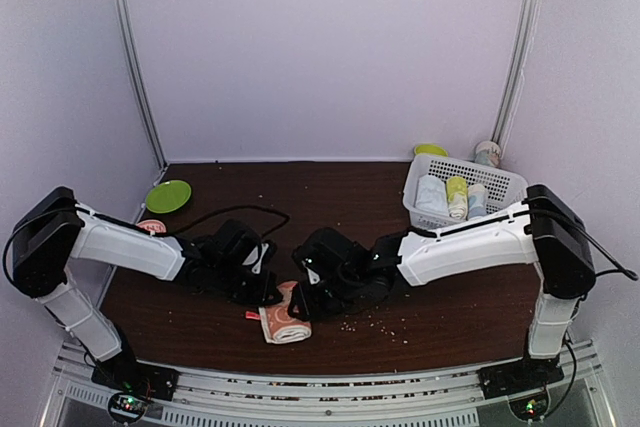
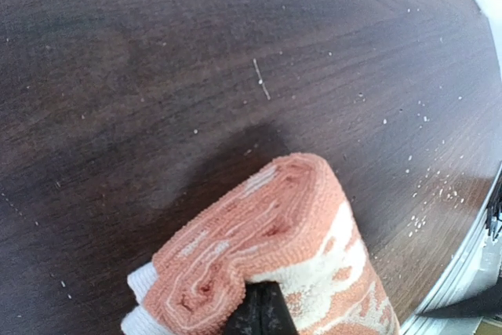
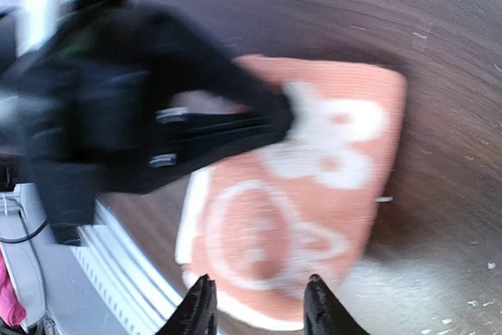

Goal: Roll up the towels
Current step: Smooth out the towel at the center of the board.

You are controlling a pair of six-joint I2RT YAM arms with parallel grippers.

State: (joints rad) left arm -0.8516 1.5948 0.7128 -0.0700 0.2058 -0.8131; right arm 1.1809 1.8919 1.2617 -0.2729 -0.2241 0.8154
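The orange towel with cream patterns (image 1: pixel 287 322) lies rolled up on the dark wooden table near its front edge. In the left wrist view its spiral end (image 2: pixel 259 233) faces the camera. My left gripper (image 1: pixel 271 292) is shut, and its tip (image 2: pixel 263 310) presses into the side of the roll. My right gripper (image 1: pixel 304 299) is open and empty just above the towel (image 3: pixel 306 194), its fingertips (image 3: pixel 200 300) straddling the roll's end. A pale blue roll (image 1: pixel 432 195) lies in the basket; I cannot make out dots on it.
A white basket (image 1: pixel 500 184) at the back right holds the pale blue roll, a yellow-green roll (image 1: pixel 457 194) and another roll. A green plate (image 1: pixel 168 195) sits at the back left. Crumbs are scattered near the front edge (image 1: pixel 385 324). The metal rail runs along the table's front.
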